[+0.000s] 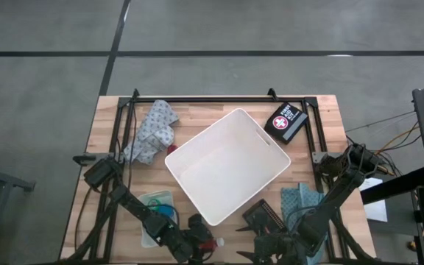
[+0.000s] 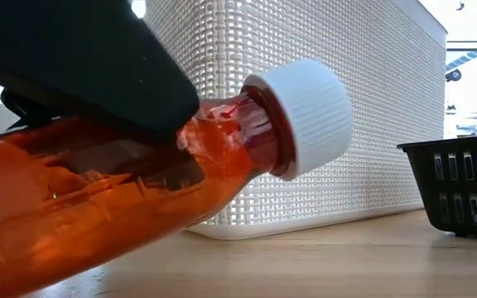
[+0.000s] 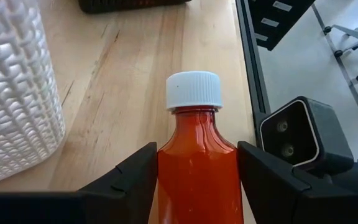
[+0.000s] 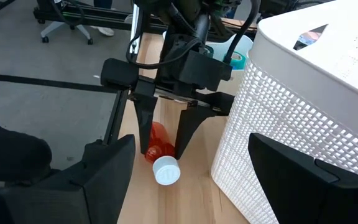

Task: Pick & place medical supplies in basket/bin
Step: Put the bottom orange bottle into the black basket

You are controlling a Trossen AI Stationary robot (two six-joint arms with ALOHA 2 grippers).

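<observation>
An orange bottle (image 3: 197,168) with a white ribbed cap (image 3: 193,90) lies between the fingers of my left gripper (image 3: 197,149), which is shut on it near the table's front edge (image 1: 201,241). The white basket/bin (image 1: 227,165) stands turned at mid-table, its woven wall (image 2: 371,99) just behind the bottle. My right gripper (image 4: 191,143) hangs open above the table to the right of the bottle (image 1: 267,239), pointing at it, with nothing between its fingers. In the right wrist view the bottle (image 4: 157,140) shows below the left fingers. My left gripper pinches the bottle's body (image 3: 166,171) between its two fingers, below the shoulder. The fingers slant down from the near left and lie along the bottle, the cap pointing away from them. The cap end (image 2: 305,116) is raised off the table; the bottle's base is out of view.
A black mesh basket (image 1: 263,215) sits right of the bottle. A translucent tray with a teal roll (image 1: 157,210) is at the near left, a patterned cloth (image 1: 152,132) at the far left, a dark case with a white cross (image 1: 287,121) at the far right, and a teal cloth (image 1: 300,199) at the near right.
</observation>
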